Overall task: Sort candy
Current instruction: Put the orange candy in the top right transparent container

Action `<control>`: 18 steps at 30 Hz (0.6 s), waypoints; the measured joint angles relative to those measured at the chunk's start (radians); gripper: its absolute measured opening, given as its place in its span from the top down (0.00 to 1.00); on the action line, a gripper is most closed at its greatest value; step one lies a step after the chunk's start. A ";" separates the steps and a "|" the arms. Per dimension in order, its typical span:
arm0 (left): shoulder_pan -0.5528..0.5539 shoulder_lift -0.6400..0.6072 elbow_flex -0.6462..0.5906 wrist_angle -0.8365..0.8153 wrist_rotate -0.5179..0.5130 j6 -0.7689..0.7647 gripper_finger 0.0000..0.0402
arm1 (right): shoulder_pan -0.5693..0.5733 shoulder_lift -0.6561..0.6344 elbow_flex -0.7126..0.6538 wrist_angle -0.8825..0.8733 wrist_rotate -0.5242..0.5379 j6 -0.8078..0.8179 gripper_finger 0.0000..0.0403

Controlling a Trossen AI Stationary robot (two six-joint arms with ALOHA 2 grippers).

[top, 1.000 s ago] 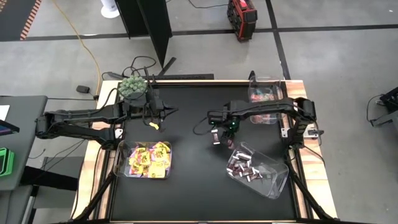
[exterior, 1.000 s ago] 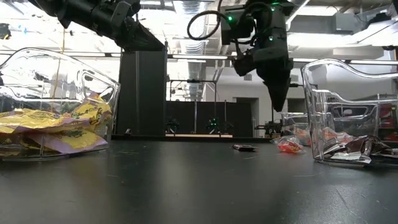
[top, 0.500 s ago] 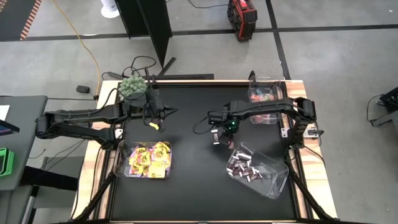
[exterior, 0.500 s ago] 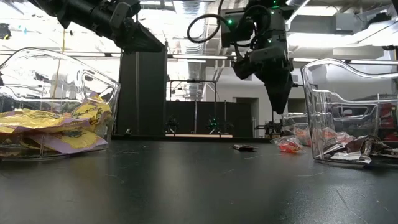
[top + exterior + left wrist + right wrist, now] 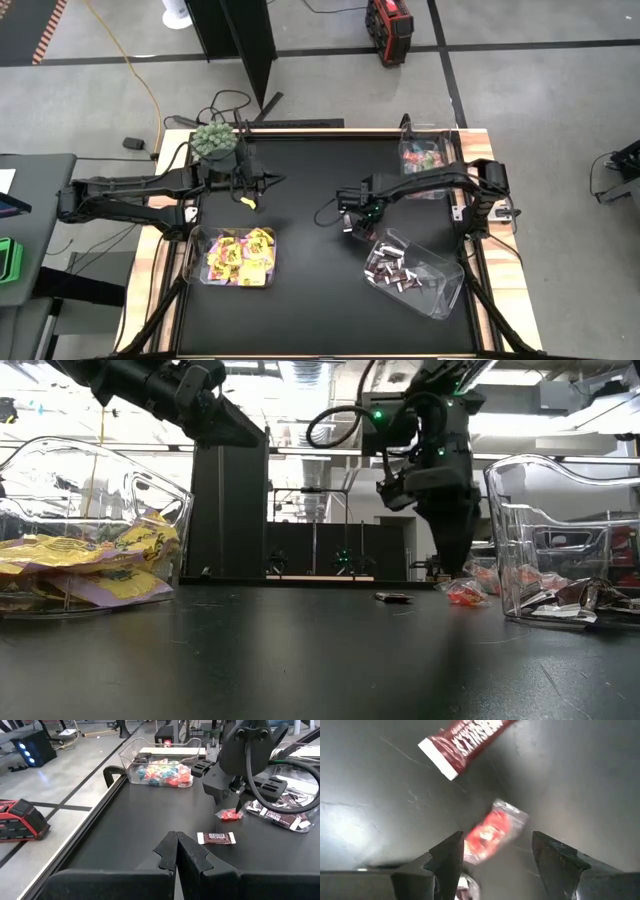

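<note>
Right now the right claw (image 5: 492, 855) hovers wide-open — empty — over a red candy (image 5: 489, 836).

loose red-wrapped candy (image 5: 229, 814) and brown mini bar (image 5: 216, 838) lie flat mid-table.

Seen from directly overhead, the whole black table (image 5: 300, 300); level across it at tabletop height; forward along the left wrist; and close down from the right wrist. All four catch the red candy (image 5: 487, 836).
</note>
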 joint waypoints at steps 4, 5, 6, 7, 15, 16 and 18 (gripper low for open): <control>0.000 0.000 0.000 -0.016 0.000 -0.004 1.00 | 0.001 0.000 -0.043 0.040 0.001 0.020 0.39; 0.000 0.000 0.000 -0.018 0.000 -0.004 1.00 | 0.001 0.000 -0.054 0.047 0.001 0.026 0.39; 0.000 0.000 0.000 -0.018 0.000 -0.004 1.00 | 0.001 0.000 -0.063 0.058 0.005 0.032 0.40; -0.002 0.000 0.000 -0.018 0.000 -0.005 1.00 | 0.001 0.000 -0.071 0.065 0.009 0.034 0.41; -0.024 0.000 0.000 -0.019 0.000 -0.007 1.00 | -0.001 0.000 -0.121 0.099 0.024 0.060 0.59; -0.025 0.000 0.000 -0.019 0.000 -0.007 1.00 | 0.000 0.000 -0.121 0.099 0.036 0.060 0.63; -0.029 0.000 0.000 -0.019 0.000 -0.007 1.00 | 0.000 0.000 -0.121 0.105 0.042 0.059 0.70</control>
